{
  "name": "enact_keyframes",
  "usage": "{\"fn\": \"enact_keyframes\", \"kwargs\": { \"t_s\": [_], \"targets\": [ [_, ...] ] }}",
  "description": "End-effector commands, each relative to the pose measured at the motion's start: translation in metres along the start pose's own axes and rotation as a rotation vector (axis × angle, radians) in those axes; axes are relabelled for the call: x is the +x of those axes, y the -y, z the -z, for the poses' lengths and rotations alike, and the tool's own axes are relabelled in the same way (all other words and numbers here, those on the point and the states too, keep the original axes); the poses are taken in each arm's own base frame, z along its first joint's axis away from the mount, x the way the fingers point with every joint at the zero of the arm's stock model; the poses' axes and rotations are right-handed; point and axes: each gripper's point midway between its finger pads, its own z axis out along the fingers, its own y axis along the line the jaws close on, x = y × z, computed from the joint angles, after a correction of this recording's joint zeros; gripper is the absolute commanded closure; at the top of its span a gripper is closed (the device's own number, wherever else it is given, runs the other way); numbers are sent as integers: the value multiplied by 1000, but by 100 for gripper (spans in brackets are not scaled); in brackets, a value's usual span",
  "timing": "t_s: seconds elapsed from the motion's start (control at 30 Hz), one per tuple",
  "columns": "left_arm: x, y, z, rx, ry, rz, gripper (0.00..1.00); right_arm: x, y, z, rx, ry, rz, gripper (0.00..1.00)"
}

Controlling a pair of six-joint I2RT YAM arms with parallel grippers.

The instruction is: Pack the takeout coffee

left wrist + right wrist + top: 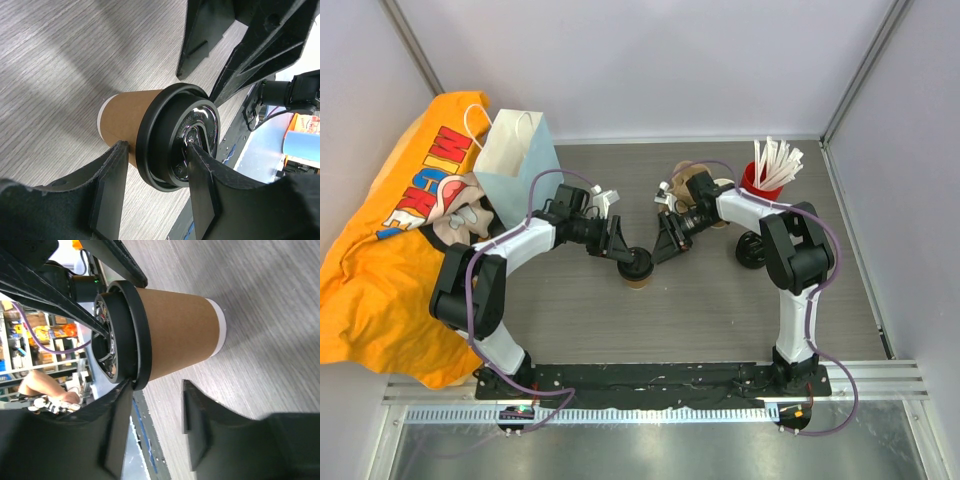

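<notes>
From above, the takeout coffee point(637, 268) stands upright on the table point(720, 320) between my left pincer point(617, 243) and right pincer point(670, 240); my left wrist shows half-open jaws straddling its black lid point(170, 135), though I cannot tell whether they pinch it; my right wrist shows parted jaws, one fingertip point(125, 400) at the lid's rim.

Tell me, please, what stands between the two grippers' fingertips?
The takeout coffee stands between the left gripper and the right gripper, clearest in the top view.

"MIGH" on orange cloth point(370, 290)
</notes>
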Motion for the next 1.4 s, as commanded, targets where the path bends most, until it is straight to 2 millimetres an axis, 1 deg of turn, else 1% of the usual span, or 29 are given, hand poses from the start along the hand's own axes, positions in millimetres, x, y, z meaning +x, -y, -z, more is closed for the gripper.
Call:
{"fn": "enact_keyframes", "kwargs": {
  "t_s": [0.0, 0.07, 0.13, 0.2, 0.33, 0.37, 0.47, 0.57, 0.6, 0.73, 0.8, 0.93, 1.1, 1.37],
  "targets": [
    [22, -64, -4, -277, -42, 1, 52, -26, -16, 15, 13, 64, 113, 46],
    [21, -65, -3, -289, -36, 7, 56, -29, -22, 22, -12, 80, 97, 42],
    [23, -68, -4, -300, -37, 20, 57, -30, -26, 27, -38, 92, 86, 40],
    [25, -71, -5, -307, -39, 31, 55, -28, -27, 27, -50, 91, 77, 39],
    [27, -78, -6, -336, -38, 49, 55, -29, -28, 24, -71, 98, 77, 37],
    [27, -79, -6, -343, -33, 63, 55, -27, -28, 22, -76, 94, 51, 36],
    [27, -83, -5, -376, -18, 84, 55, -26, -31, 16, -82, 84, 54, 36],
    [24, -83, -3, -395, 11, 114, 55, -27, -35, 11, -80, 76, 62, 36],
    [20, -81, -1, -393, 31, 117, 54, -28, -35, 10, -77, 76, 64, 35],
    [19, -74, 1, -371, 43, 108, 53, -28, -32, 2, -51, 68, 68, 35],
    [17, -73, 1, -364, 48, 107, 52, -27, -31, -1, -47, 63, 58, 35],
    [17, -71, 2, -362, 52, 110, 52, -33, -26, -5, -5, 67, 51, 35],
    [16, -67, 4, -354, 65, 113, 52, -37, -26, -12, 29, 72, 47, 35],
    [8, -51, 7, -295, 97, 87, 51, -43, -27, -21, 58, 71, 26, 35]
  ]
}}
